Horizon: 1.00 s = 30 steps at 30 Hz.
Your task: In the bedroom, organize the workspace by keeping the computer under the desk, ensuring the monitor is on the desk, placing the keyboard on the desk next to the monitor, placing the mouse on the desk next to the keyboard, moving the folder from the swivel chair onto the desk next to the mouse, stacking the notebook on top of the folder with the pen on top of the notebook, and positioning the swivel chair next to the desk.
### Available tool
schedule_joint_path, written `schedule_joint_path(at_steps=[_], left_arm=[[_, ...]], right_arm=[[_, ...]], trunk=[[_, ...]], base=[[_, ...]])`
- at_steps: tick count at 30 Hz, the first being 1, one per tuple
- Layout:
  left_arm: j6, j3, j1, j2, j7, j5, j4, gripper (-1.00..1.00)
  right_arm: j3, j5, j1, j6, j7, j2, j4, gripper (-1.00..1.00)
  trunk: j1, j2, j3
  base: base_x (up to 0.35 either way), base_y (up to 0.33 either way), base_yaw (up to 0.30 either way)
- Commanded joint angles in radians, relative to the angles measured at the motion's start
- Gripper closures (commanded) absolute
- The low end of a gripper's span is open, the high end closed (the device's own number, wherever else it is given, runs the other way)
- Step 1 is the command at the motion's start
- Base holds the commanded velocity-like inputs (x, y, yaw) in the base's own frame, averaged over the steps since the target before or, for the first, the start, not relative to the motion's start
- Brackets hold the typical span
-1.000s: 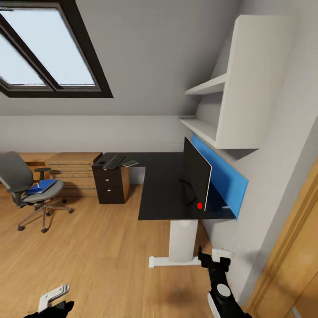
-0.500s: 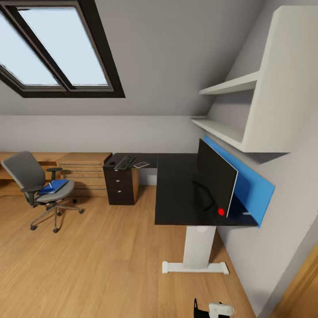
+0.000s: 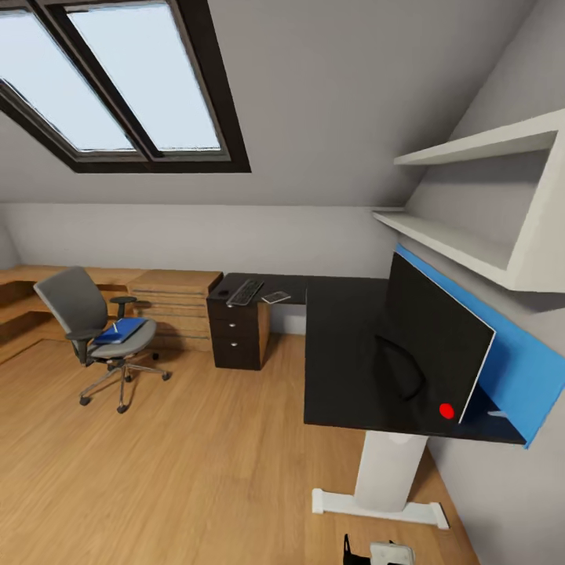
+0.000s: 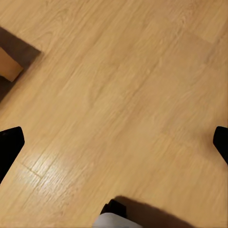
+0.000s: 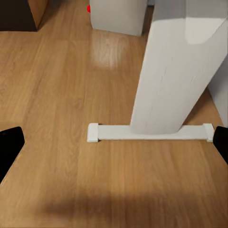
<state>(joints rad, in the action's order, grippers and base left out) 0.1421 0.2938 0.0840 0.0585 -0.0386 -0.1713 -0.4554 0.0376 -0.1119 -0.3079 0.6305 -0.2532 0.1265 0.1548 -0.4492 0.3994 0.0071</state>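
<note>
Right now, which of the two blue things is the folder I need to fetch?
The folder is the small flat blue rectangle lying on the swivel chair seat. The other blue thing is the long wall panel standing behind the monitor.

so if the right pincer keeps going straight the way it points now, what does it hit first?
Probably the desk's white leg or its flat foot bar on the wood floor. In the right wrist view both sit dead ahead between the open fingertips, nothing in between. Depth is unclear, so the floor could come first.
</note>
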Motion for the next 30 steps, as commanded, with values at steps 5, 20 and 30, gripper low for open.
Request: schedule_joint_path(at_steps=[5, 20, 30], left_arm=[[0.002, -0.002, 0.0, -0.002, 0.0, -0.009, 0.001, -1.0], [0.004, -0.002, 0.0, -0.005, 0.0, -0.008, 0.014, -1.0], [0.005, -0.002, 0.0, -0.005, 0.0, -0.008, 0.017, -1.0]], right_arm=[[0.005, -0.01, 0.0, 0.001, 0.015, 0.002, -0.001, -1.0], [0.004, -0.011, 0.0, 0.001, 0.091, 0.02, -0.035, -1.0], [0.004, -0.012, 0.0, 0.001, 0.094, 0.024, -0.04, -1.0]], trunk=[[-0.001, 0.001, 0.0], [-0.001, 0.001, -0.001], [-0.001, 0.001, -0.001]], base=[[0.284, 0.223, 0.011], [0.27, 0.241, 0.001], [0.242, 0.269, 0.0]])
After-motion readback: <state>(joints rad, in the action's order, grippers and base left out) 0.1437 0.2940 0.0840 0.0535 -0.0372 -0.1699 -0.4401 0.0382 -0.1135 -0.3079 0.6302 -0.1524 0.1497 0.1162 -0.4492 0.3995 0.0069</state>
